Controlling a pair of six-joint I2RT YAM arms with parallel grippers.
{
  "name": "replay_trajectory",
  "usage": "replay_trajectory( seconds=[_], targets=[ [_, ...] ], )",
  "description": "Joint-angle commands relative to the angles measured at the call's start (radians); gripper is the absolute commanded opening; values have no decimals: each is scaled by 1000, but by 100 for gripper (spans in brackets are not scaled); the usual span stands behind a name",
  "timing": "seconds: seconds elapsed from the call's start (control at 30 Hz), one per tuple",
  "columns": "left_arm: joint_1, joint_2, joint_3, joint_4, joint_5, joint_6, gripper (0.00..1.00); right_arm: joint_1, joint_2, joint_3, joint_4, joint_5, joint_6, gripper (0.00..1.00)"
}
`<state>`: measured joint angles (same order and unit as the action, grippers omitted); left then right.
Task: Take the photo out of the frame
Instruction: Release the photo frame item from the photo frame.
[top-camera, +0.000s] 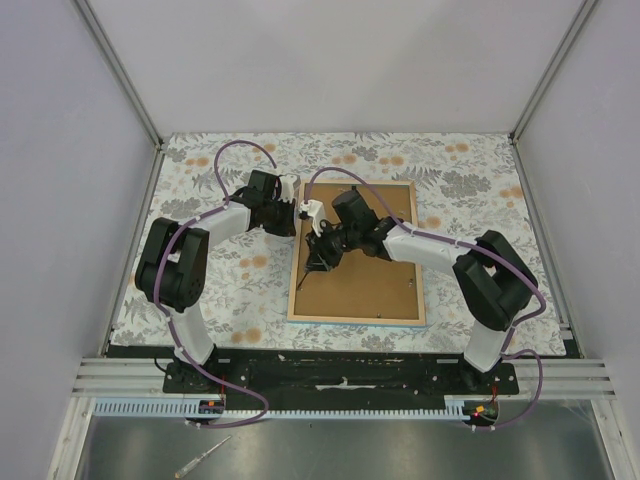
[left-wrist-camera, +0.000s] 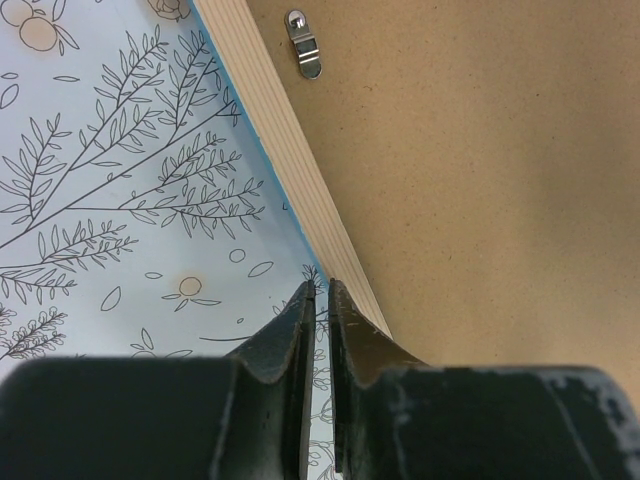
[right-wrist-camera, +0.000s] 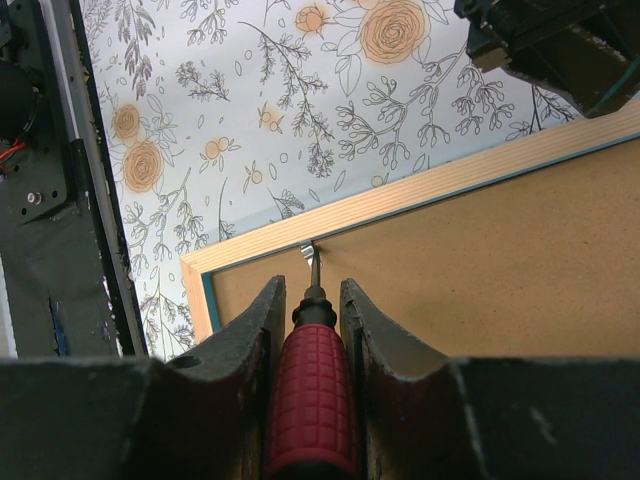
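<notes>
Here we are seeing the floral table cover (top-camera: 230, 290) carrying the frame (top-camera: 356, 319) face down, the photo (top-camera: 360, 285) sitting inside it, brown board up. Our left gripper (left-wrist-camera: 320, 290) is hovering pinched together at the frame's outer edge. Our right gripper (right-wrist-camera: 311, 288) is clamping a red-handled screwdriver (right-wrist-camera: 312, 390), its tip touching a metal tab (right-wrist-camera: 308, 249).
</notes>
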<state>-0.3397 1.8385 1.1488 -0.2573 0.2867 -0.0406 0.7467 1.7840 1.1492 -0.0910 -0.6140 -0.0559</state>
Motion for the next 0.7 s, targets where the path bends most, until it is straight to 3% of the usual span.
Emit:
replay_trajectory(
  seconds=[0.0, 0.47, 0.67],
  targets=[
    [2, -8, -8, 20, -12, -28, 15, 11, -6, 35, 4, -44, -16, 0],
    [7, -18, -11, 20, -41, -31, 11, 16, 6, 103, -196, -170, -159, 0],
    [8, -22, -14, 20, -41, -35, 10, 20, -9, 81, -113, -28, -110, 0]
  ],
)
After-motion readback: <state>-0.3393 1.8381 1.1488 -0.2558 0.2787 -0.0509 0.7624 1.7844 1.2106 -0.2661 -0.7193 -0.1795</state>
